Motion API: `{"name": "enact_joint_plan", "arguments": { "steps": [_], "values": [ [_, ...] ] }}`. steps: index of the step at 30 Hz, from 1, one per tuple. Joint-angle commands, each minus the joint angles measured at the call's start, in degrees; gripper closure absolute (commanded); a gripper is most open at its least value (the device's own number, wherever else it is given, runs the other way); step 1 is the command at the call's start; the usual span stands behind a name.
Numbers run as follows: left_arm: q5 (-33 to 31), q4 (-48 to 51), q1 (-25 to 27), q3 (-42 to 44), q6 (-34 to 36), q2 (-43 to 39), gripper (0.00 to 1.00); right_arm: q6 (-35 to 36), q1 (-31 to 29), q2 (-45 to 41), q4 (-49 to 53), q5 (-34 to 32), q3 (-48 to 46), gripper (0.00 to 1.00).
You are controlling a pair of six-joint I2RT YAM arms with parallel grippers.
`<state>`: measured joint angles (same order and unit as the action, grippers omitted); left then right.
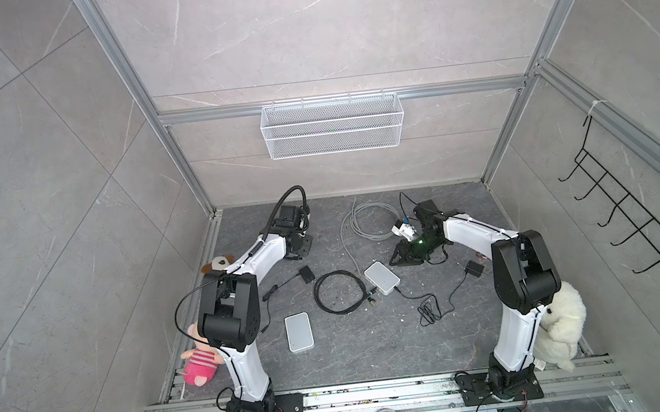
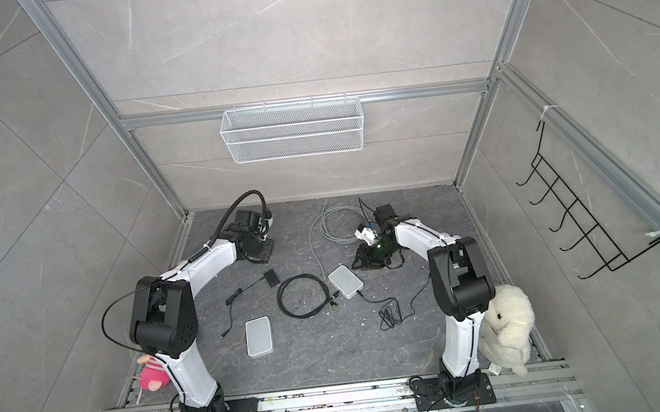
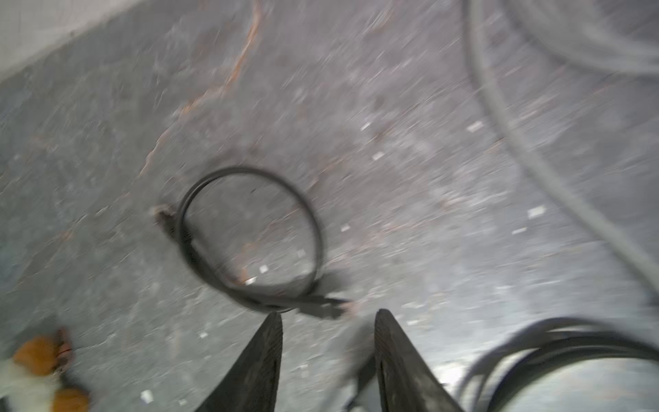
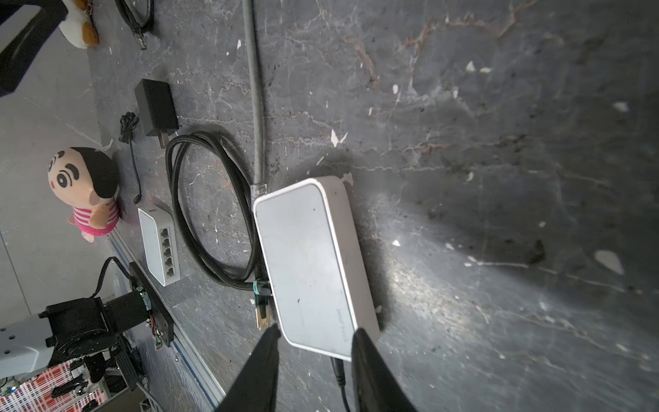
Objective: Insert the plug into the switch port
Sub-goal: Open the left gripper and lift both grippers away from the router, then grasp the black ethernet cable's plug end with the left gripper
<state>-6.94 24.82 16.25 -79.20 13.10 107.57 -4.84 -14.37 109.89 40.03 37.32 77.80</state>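
The white switch (image 1: 382, 277) (image 4: 310, 264) lies mid-floor, its port side turned toward a black coiled cable (image 1: 339, 291). That cable's plug (image 4: 263, 319) (image 1: 372, 301) lies on the floor along the switch's port side. A grey cable's plug (image 4: 258, 187) meets the switch's far corner. My right gripper (image 4: 317, 331) (image 1: 394, 259) is open and hovers over the switch's near end, holding nothing. My left gripper (image 3: 328, 315) (image 1: 301, 248) is open and empty at the back left. Just beyond its tips, in a blurred view, is a small black cable loop (image 3: 249, 235).
A second white switch (image 1: 299, 331) lies front left with its ports showing (image 4: 167, 249). Black power adapters (image 1: 307, 274) (image 1: 475, 270) and thin cords lie around. A grey cable coil (image 1: 367, 220) is at the back. Plush toys (image 1: 217, 264) (image 1: 198, 361) (image 1: 562, 324) line the floor's edges.
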Motion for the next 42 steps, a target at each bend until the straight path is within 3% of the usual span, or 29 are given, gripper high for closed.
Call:
{"name": "enact_joint_plan", "arguments": {
  "steps": [1,8,16,22,31,42],
  "values": [
    [0.7,4.2,-2.1,-1.5,11.5,2.3,0.54,-0.9,-0.7,-1.0,-0.1,0.4,-0.2,0.63],
    [5.4,5.1,-4.4,-5.3,20.6,6.7,0.52,-0.4,-2.2,0.9,2.2,0.0,1.4,0.63],
    [7.4,14.5,-4.9,-12.5,27.6,13.4,0.52,0.6,-2.6,1.6,4.9,-1.1,3.3,0.63],
    [9.8,15.6,-5.4,-15.7,26.2,14.3,0.53,0.7,-2.7,2.9,5.9,-1.5,4.8,0.63],
    [13.6,17.3,-6.1,-16.6,26.2,9.2,0.52,0.5,-3.4,4.3,5.6,-1.6,5.7,0.63],
    [12.8,16.0,-7.1,-10.8,26.8,9.9,0.50,0.3,-3.8,3.9,4.3,-1.8,3.6,0.64]
  ]
}}
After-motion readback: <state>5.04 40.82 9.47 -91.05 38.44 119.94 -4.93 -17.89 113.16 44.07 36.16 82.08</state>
